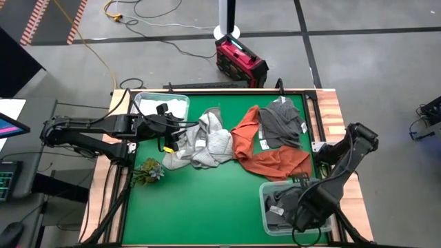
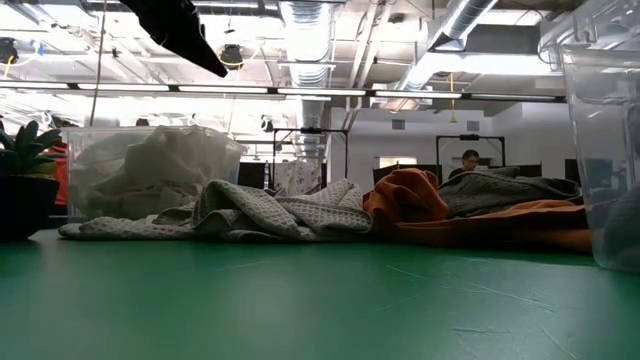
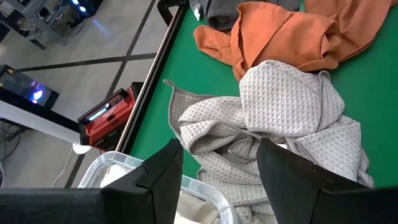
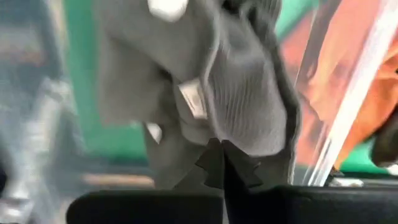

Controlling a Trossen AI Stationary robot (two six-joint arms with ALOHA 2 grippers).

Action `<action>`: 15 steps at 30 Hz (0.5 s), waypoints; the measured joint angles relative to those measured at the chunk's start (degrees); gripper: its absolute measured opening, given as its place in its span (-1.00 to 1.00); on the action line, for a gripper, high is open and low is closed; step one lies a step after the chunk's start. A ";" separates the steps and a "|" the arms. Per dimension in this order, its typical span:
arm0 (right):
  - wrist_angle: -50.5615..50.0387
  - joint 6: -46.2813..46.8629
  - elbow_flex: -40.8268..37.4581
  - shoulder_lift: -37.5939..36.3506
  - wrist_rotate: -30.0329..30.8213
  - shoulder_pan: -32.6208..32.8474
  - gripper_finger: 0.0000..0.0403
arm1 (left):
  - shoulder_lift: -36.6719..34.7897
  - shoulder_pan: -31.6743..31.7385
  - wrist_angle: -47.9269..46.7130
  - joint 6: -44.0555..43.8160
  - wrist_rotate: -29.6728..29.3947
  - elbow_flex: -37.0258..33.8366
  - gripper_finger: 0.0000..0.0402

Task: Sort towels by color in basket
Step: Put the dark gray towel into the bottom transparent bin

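A: At 5 o'clock on the green tabletop, what is the right claw doing?

B: It is down in the clear bin there, fingers pressed together with nothing between them. A dark grey towel lies bunched in that bin, right at the fingertips. From above, the arm covers most of the bin.

A: And the left claw?

B: It hovers at 10 o'clock over the near rim of the second clear bin, fingers spread apart and empty. White cloth shows in that bin, directly under it.

A: Where are the loose towels?

B: The light grey waffle towels lie heaped just right of the left claw, toward the tabletop's centre. Touching them at 2 o'clock is a rust orange towel, spread in a wide fold. Another dark grey towel rests on top of the orange one at 1 o'clock.

A: How far is the right claw from those?

B: Near: the orange towel's lower edge comes up close to its bin, with the clear wall between.

A: Anything else?

B: A small green plant sprig sits at 8 o'clock near the left edge.
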 joint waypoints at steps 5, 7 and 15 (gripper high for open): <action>-1.48 2.27 1.19 -0.48 0.36 0.02 -0.91 | 0.00 0.00 -0.07 0.02 0.00 0.00 -0.02; -1.46 2.48 0.43 -0.84 0.21 -0.08 -0.88 | 0.00 -0.02 0.16 0.20 0.00 0.00 -0.02; -1.68 3.96 -4.66 -3.02 -4.31 -2.51 -0.51 | 0.00 0.00 0.47 0.17 0.03 0.00 -0.02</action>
